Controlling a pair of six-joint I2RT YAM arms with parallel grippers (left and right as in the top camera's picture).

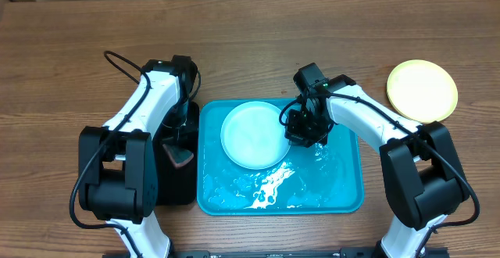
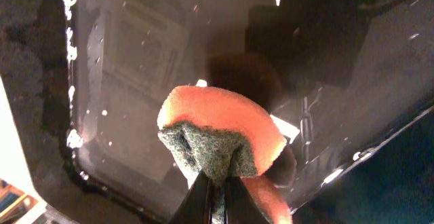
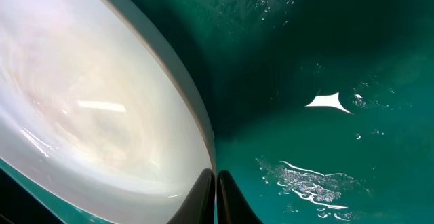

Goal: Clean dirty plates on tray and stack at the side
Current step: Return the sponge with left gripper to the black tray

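Note:
A light blue plate [image 1: 251, 134] lies in the left half of the wet blue tray [image 1: 336, 199]. My right gripper [image 1: 291, 127] is shut on the plate's right rim; in the right wrist view its fingers [image 3: 214, 183] pinch the plate's edge [image 3: 102, 108] over the tray floor [image 3: 319, 102]. A pale yellow-green plate [image 1: 423, 91] lies on the table at the far right. My left gripper [image 1: 182, 152] is over the black tray [image 1: 178, 191] and is shut [image 2: 217, 193] on an orange sponge with a green scrub face [image 2: 224, 139]. A third plate is out of view.
The black tray [image 2: 135, 68] is wet and glossy, left of the blue tray. White glare shows on the water in the blue tray's front half. Wooden table [image 1: 250, 39] lies all round.

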